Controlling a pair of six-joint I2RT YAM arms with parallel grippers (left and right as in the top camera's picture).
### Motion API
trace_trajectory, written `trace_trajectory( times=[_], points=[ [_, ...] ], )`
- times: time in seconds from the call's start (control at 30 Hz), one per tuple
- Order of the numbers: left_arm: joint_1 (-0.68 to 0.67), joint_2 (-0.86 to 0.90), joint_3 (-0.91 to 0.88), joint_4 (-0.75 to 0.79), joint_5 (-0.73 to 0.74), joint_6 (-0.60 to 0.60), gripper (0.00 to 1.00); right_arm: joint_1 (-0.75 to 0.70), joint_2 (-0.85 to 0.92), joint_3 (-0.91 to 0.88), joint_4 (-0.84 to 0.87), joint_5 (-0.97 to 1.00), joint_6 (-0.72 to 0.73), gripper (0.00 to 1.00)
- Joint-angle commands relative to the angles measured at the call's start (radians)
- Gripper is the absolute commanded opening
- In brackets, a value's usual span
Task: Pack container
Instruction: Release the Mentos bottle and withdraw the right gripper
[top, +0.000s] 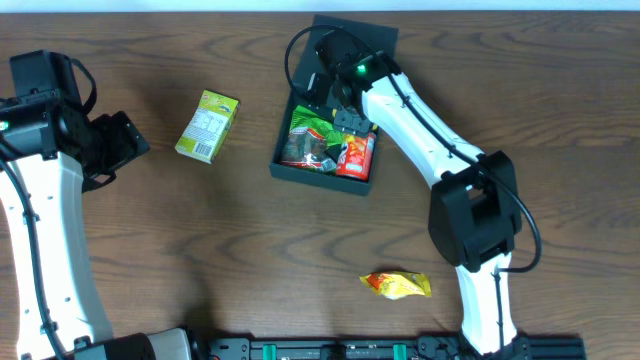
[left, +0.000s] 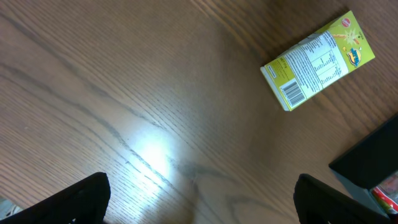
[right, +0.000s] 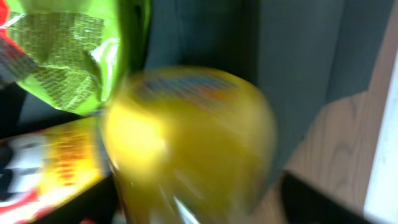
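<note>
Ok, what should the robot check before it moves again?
1. Lid of the container open: ok.
2. The left pincer open and empty: ok.
3. The right pincer free of the blurry yellow thing: cannot tell.
4. The yellow-green carton packed: not ok, it lies on the table, left of the container.
5. The yellow packet packed: not ok, it lies on the table near the front edge.
</note>
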Motion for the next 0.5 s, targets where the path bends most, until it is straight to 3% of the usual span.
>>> trace_trajectory(
  times=[0.0,0.23,0.4,0.47],
  points=[
    [0.003,-0.004,-0.006,-0.004,0.0,-0.007,0.95,0.005,-0.005,0.021,-0.005,0.041,-0.024,0.98],
    [0.003,-0.004,-0.006,-0.004,0.0,-0.007,0.95,0.015,-0.043,0.021,0.0,0.093,0.063,0.99],
    [0.003,-0.004,-0.006,-0.004,0.0,-0.007,0.95,0.023,-0.173,0.021,0.046,-0.007,0.361,0.94],
    [0.003,-0.004,-0.006,-0.004,0.0,-0.007,0.95,0.027,-0.231,0.021,0.053,-0.069,0.492,0.99]
  ],
)
